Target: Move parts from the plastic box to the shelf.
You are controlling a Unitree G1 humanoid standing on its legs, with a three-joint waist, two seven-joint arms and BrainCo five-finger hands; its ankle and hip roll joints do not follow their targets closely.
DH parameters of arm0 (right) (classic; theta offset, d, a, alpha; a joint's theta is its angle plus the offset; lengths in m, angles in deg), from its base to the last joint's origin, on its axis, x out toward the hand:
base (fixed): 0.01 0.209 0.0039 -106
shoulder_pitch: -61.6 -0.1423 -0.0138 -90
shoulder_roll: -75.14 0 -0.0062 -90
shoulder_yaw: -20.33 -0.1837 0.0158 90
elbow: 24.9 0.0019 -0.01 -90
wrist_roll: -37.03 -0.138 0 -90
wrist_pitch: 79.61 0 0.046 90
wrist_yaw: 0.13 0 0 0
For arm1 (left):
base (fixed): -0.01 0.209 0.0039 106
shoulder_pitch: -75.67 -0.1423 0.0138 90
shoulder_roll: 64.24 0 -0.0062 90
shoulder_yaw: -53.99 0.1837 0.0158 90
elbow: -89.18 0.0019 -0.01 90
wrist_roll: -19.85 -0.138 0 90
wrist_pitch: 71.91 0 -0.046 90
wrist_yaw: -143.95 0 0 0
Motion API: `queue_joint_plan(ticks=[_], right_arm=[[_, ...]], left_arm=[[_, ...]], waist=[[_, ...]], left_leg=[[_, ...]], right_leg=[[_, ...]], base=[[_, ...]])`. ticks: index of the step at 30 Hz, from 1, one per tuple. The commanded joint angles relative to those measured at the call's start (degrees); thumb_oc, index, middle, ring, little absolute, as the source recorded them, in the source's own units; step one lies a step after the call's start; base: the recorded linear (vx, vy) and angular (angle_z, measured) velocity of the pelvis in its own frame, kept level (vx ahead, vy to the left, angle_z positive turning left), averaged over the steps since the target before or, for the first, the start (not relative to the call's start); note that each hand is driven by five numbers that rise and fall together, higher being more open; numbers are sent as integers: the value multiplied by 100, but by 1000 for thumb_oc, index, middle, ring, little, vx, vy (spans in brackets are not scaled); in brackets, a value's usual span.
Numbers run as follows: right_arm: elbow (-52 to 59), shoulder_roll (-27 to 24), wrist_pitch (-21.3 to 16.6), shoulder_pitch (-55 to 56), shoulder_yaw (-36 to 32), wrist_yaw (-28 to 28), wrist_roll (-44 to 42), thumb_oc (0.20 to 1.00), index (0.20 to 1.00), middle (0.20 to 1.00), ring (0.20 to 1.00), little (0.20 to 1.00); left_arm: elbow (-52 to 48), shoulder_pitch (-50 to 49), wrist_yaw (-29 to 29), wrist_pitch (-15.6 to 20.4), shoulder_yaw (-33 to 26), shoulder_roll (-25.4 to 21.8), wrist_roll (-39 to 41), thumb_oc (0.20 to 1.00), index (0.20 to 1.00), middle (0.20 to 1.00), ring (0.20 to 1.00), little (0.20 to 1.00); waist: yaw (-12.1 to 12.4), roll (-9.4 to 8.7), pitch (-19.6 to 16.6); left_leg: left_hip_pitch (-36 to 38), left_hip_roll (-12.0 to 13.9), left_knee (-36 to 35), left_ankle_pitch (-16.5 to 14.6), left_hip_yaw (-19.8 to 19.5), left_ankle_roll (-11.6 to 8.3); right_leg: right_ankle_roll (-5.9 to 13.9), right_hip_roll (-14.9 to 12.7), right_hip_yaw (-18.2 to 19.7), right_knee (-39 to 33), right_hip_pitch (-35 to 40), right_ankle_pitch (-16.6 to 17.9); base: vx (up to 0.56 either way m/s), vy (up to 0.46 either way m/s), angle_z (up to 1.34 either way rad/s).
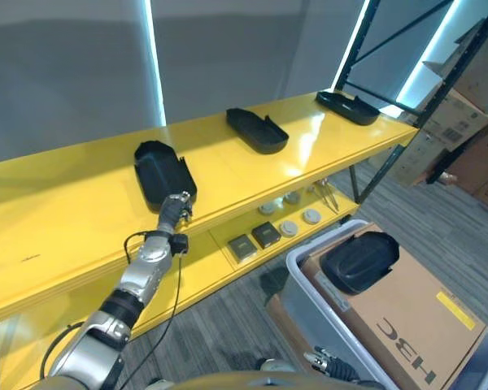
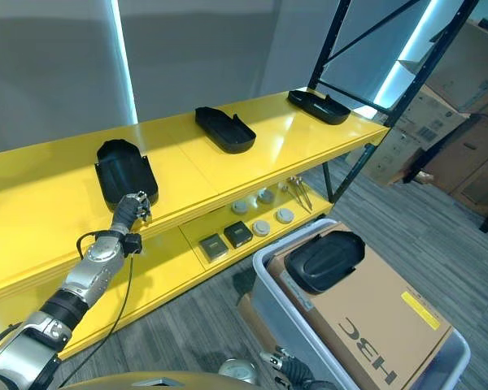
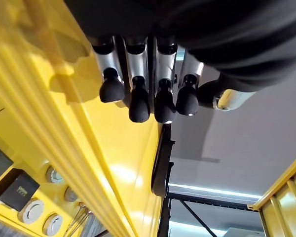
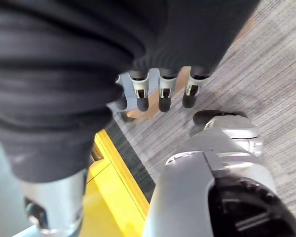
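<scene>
nearest, low at the head view's edge, hangs the right hand, fingers relaxed, holding nothing. beside it, a grey plastic box carries a brown cardboard carton with one black moulded shell part on top, waiting. three black shell parts lie spaced along the yellow shelf. left hand, fingers curled and empty, touches the nearest.

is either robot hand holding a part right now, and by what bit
Nothing is held. The left robot hand hangs shut by the nearest black part on the shelf; the right robot hand is open.
</scene>
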Motion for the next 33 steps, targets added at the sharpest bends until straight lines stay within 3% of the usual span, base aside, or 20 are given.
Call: queue_joint_plan(ticks=[1,9,33], right_arm=[[26,-90,-233,-125,41,141,14,1000,1000,1000,1000,1000],[-8,-31,-255,-113,82,118,-40,1000,1000,1000,1000,1000],[-144,-16,-459,-55,205,174,-164,1000,1000,1000,1000,1000]], left_arm=[[212,733,150,361,-225,23,-147,200,200,200,200,200],[740,851,432,145,-259,132,-316,200,200,200,200,200],[1468,1258,923,157,-483,-47,-475,200,200,200,200,200]], waist=[[20,134,210],[-35,123,235],[-142,90,287]], left_leg=[[-130,590,668,-413,-376,-21],[-224,642,825,-470,-377,-18],[-299,710,950,-504,-383,-53]], right_leg=[[548,-566,227,-100,38,265],[543,-532,300,-38,-22,223],[525,-479,414,-23,-59,169]], base=[[49,-39,-15],[31,-36,-6],[3,-6,0]])
